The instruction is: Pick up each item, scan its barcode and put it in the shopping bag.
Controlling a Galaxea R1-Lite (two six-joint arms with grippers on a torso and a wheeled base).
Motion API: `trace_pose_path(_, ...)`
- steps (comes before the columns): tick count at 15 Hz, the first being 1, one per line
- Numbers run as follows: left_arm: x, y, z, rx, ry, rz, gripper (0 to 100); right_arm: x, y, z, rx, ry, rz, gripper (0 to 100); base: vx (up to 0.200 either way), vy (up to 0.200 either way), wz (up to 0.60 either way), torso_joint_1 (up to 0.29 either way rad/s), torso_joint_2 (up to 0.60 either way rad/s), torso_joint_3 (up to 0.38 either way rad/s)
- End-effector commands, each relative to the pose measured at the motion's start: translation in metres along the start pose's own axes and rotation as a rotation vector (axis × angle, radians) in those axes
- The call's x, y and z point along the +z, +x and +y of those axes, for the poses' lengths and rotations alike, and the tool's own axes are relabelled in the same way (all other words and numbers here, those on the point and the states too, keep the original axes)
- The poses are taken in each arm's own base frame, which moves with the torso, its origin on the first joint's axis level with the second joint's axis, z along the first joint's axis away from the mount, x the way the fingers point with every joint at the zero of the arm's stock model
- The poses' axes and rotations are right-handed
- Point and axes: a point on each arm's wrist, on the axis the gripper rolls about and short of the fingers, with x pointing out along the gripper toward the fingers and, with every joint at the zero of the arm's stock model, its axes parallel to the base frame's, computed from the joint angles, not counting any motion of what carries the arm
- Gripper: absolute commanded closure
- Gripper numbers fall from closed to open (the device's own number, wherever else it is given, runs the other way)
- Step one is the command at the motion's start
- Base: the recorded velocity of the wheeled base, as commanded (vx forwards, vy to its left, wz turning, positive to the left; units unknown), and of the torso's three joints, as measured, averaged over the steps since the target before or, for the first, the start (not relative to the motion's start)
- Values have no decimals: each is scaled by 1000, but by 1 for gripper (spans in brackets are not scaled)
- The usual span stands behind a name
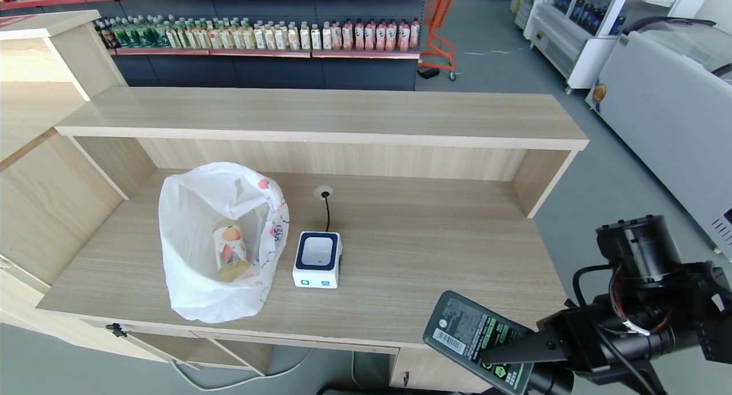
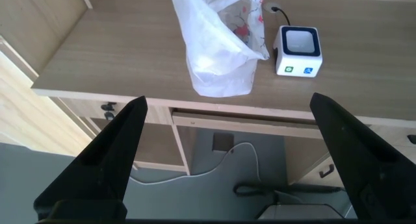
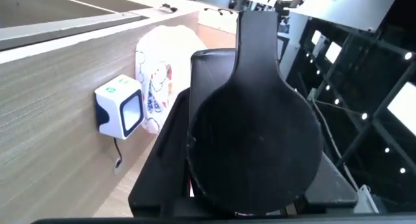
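Note:
A white shopping bag (image 1: 194,252) stands open on the counter's left part, with a peach-printed cup (image 1: 230,252) inside it. To its right sits the white barcode scanner (image 1: 317,259), its window facing up. My right gripper (image 1: 503,358) is shut on a dark flat packet (image 1: 469,332) with a barcode label, held off the counter's front right corner. In the right wrist view the packet (image 3: 253,130) hides most of the scene; the scanner (image 3: 120,110) and bag (image 3: 159,74) lie beyond. My left gripper (image 2: 224,159) hangs open in front of the counter, higher than its top, facing the bag (image 2: 218,49) and scanner (image 2: 299,50).
The wooden counter (image 1: 429,246) has a raised shelf (image 1: 320,118) along its back and a side wall at the left. The scanner's cable runs to a hole (image 1: 323,192) in the top. Drink shelves and freezers stand behind.

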Motion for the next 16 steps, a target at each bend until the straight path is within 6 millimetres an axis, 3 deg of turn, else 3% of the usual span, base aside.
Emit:
trace_pose_path(1,0,0,0,1,1,0,0,1,2,1,-18,-46,-13,100,0,0,0,0,0,0)
trace_pose_path(16,0,0,0,1,-1,0,0,-4,6,8,-36,-68,-22,100,0,0,0,0,0,0)
